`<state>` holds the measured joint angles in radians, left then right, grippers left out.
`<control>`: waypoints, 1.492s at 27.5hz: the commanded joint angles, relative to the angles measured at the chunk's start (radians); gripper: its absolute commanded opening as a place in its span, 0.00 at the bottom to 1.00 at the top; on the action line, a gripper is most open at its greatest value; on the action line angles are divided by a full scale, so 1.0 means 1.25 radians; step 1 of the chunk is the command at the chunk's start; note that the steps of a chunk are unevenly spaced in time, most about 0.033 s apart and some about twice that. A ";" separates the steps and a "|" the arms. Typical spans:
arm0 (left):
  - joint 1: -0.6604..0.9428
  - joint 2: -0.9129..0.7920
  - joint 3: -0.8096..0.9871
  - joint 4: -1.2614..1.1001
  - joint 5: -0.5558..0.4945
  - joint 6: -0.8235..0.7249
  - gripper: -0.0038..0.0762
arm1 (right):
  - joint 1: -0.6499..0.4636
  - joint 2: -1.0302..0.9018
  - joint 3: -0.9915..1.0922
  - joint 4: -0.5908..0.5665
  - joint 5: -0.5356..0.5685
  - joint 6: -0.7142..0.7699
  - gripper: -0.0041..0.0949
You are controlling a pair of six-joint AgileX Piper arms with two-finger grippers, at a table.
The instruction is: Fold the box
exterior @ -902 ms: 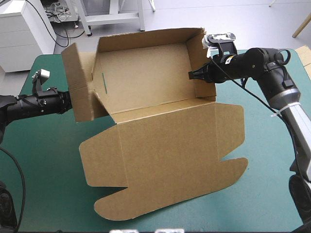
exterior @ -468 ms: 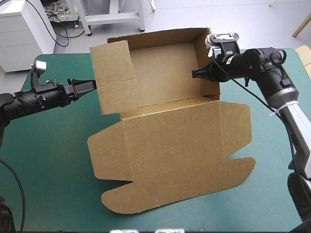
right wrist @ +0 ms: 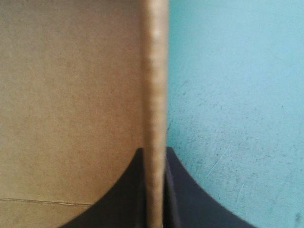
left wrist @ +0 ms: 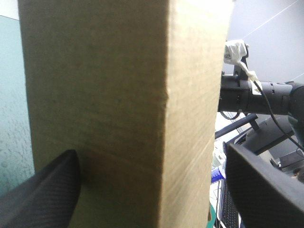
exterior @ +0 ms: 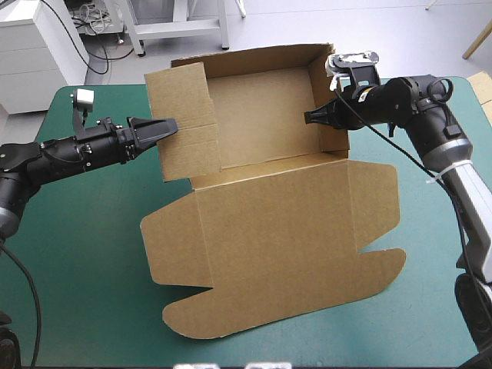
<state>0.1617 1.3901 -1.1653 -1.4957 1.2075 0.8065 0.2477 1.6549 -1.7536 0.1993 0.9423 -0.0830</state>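
The brown box (exterior: 269, 223) lies mid-table, its far half raised into walls and its big lid sheet flat toward the near edge. My right gripper (exterior: 314, 117) is shut on the right wall (exterior: 327, 100); in the right wrist view the board edge (right wrist: 154, 85) runs between the nearly closed gripper (right wrist: 154, 153). My left gripper (exterior: 171, 125) comes in from the left, open, its tips at the outer face of the folded-in left wall flap (exterior: 184, 123). In the left wrist view that flap (left wrist: 118, 95) fills the space ahead of the spread gripper (left wrist: 149, 149), and the right arm (left wrist: 256, 90) shows beyond it.
Bare teal-green cover (exterior: 77, 254) lies left of the lid sheet and along the right side (exterior: 430, 231). The lid's curved tabs (exterior: 369, 273) reach close to the near edge. A strip of pale board (exterior: 483, 86) shows at the table's far right corner.
The left wall flap swung from splayed outward to folded in over the tray, and the box slid slightly right. My left gripper then advanced right to the flap. The right gripper kept its hold.
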 commanded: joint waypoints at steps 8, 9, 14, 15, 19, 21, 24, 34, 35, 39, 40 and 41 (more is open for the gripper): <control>-0.136 -0.033 -0.136 0.187 -0.101 -0.115 0.78 | 0.043 -0.034 -0.025 -0.087 -0.045 0.089 0.03; -0.159 -0.035 -0.153 0.258 -0.136 -0.165 0.78 | 0.059 -0.034 -0.025 -0.119 -0.045 0.111 0.03; -0.288 -0.035 -0.208 0.605 -0.277 -0.459 0.78 | 0.131 -0.034 -0.025 -0.222 -0.064 0.189 0.03; -0.311 -0.035 -0.214 0.674 -0.301 -0.519 0.78 | 0.143 -0.034 -0.025 -0.231 -0.065 0.195 0.03; -0.379 -0.035 -0.225 0.914 -0.336 -0.719 0.78 | 0.180 -0.034 -0.025 -0.261 -0.070 0.217 0.03; -0.398 -0.035 -0.225 0.995 -0.332 -0.782 0.78 | 0.191 -0.034 -0.025 -0.280 -0.070 0.223 0.03; -0.407 -0.035 -0.225 1.067 -0.347 -0.837 0.78 | 0.203 -0.034 -0.025 -0.293 -0.071 0.232 0.03; -0.411 -0.009 -0.225 1.072 -0.353 -0.875 0.78 | 0.221 -0.034 -0.025 -0.300 -0.071 0.236 0.03; -0.411 -0.011 -0.225 1.072 -0.354 -0.877 0.78 | 0.221 -0.034 -0.025 -0.303 -0.071 0.239 0.03; -0.411 -0.014 -0.225 1.082 -0.341 -0.953 0.72 | 0.221 -0.034 -0.025 -0.323 -0.071 0.263 0.03; -0.411 -0.014 -0.223 1.077 -0.341 -0.953 0.70 | 0.221 -0.034 -0.025 -0.333 -0.071 0.275 0.03; -0.411 -0.014 -0.223 1.077 -0.339 -0.969 0.68 | 0.221 -0.034 -0.025 -0.345 -0.071 0.288 0.03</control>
<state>-0.3440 1.4092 -1.4133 -0.1291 0.8297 -0.3672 0.5198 1.6549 -1.7536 -0.2049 0.9280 0.2414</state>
